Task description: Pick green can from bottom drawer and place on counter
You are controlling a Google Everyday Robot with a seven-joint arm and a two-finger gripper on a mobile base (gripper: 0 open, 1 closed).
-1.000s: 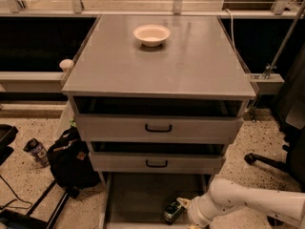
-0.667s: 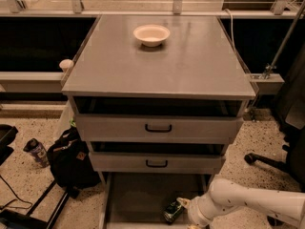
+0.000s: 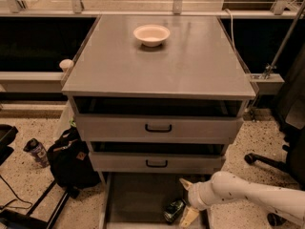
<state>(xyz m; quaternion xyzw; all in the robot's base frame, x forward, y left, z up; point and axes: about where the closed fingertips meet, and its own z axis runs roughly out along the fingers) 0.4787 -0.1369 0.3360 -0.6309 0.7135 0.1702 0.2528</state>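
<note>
The green can [image 3: 173, 210] lies on the floor of the open bottom drawer [image 3: 136, 199], near its front right. My gripper [image 3: 186, 200] reaches into the drawer from the right on a white arm. It is open, with one pale finger [image 3: 185, 182] above the can and the other [image 3: 189, 216] right beside it. The can is at the fingertips and rests on the drawer floor. The grey counter [image 3: 167, 63] is the cabinet's top, above the drawers.
A white bowl [image 3: 151, 34] stands on the counter near its back. Two shut drawer fronts with black handles [image 3: 158, 128] sit above the open drawer. A black bag [image 3: 71, 159] and a dark patterned bottle [image 3: 36, 151] are on the floor at the left. A chair base [image 3: 267, 162] is at the right.
</note>
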